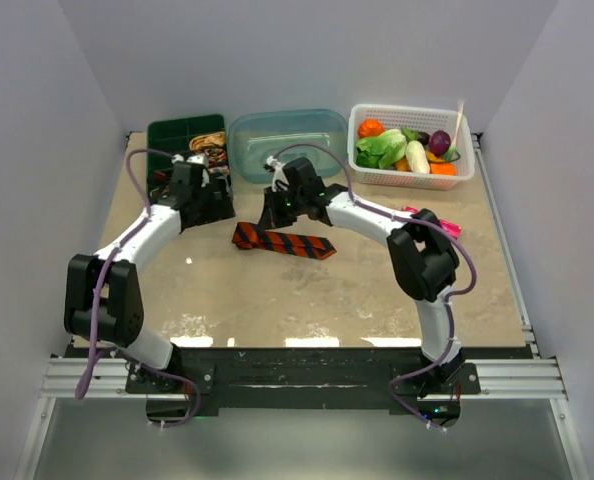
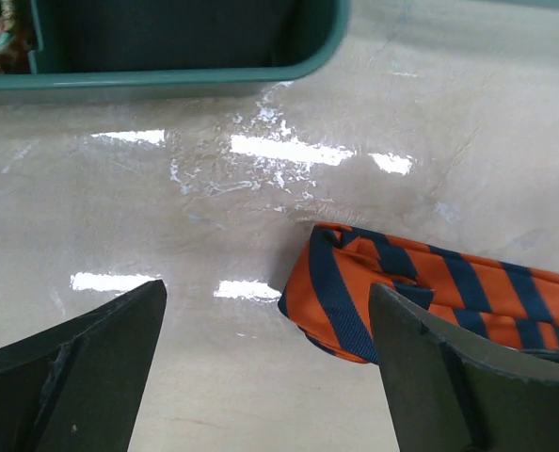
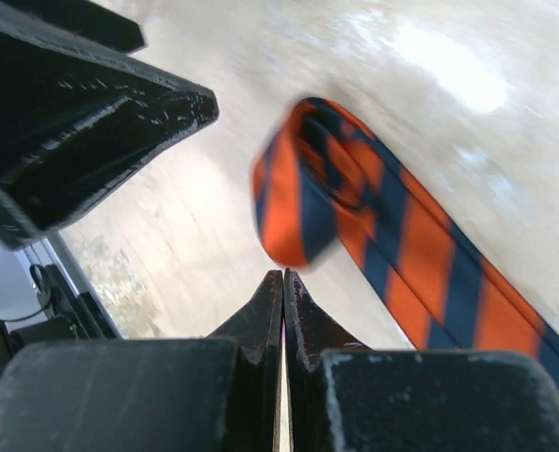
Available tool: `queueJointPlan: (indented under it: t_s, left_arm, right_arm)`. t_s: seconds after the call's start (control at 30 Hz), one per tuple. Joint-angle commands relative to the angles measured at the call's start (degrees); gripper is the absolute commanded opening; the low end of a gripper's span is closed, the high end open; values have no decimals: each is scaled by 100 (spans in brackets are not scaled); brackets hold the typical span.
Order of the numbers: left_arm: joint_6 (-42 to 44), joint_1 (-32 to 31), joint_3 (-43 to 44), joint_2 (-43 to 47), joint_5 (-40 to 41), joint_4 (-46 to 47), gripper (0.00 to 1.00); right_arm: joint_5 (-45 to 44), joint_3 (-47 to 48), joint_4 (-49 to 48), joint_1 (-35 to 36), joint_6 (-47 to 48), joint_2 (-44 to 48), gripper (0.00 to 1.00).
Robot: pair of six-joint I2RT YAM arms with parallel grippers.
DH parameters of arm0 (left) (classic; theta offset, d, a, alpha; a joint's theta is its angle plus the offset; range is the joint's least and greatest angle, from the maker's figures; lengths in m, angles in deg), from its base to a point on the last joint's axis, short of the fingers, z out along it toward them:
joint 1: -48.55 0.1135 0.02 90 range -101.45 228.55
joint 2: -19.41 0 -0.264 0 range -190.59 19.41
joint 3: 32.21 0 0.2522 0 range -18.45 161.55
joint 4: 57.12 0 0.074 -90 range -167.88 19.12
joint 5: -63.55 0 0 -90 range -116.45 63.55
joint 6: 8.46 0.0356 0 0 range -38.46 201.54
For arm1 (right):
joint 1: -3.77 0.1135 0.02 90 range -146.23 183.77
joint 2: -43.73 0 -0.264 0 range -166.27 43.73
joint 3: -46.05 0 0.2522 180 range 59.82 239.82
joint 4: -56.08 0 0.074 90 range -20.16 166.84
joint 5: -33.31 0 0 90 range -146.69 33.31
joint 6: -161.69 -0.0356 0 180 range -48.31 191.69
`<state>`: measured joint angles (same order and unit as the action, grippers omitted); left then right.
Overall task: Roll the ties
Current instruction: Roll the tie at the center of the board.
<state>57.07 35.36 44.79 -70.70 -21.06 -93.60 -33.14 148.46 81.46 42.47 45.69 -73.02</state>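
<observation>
— How much room is there on the surface point(image 1: 307, 290)?

— The near half is bare out to both side edges; along the far edge stand a white basket point(image 1: 412, 150) of toy vegetables, a clear tub point(image 1: 287, 135) and a green tray point(image 1: 182, 135), side by side.

— And the tie?

— The orange striped tie point(image 1: 282, 242) lies flat near the middle, well short of the tub; its left end is folded back on itself and its length runs right; open floor lies in front of it.

— The tools?

— The left tool point(image 2: 265, 377) hangs wide over that folded end, gripping nothing; one finger point(image 2: 449, 377) overlaps the tie's edge, but only in the view, being well above it; the tray's rim is just beyond; the right tool point(image 3: 283, 282) is pressed closed and empty, tips just beside the fold.

— Anything smaller?

— Patterned coils point(image 1: 209, 140) sit in the tray's right compartments; a pink gadget point(image 1: 432, 218) peeks from behind the right arm.
</observation>
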Motion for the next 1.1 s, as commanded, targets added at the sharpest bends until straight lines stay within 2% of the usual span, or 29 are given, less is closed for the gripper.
queueJointPlan:
  t_s: [0.0, 0.07, 0.23, 0.77, 1.07]
  left_arm:
    - [-444, 808, -558, 266, -2206, 733, 94]
    - [-532, 1116, -795, 196, -2770, 1015, 96]
    - [-524, 1257, -1024, 28, -3008, 1216, 98]
    - [-454, 1258, -1288, -525, -3580, 1850, 99]
    - [-761, 1187, -1245, -1043, -4089, 2536, 99]
  right_arm:
    - [0, 899, 235, 199, 86, -514, 0]
    - [-35, 1102, 236, 200, 78, -752, 0]
    - [-210, 1313, 350, 208, 147, -1043, 0]
    - [-439, 1076, 482, 129, 280, -1333, 0]
    - [-439, 972, 508, 121, 394, -1351, 0]
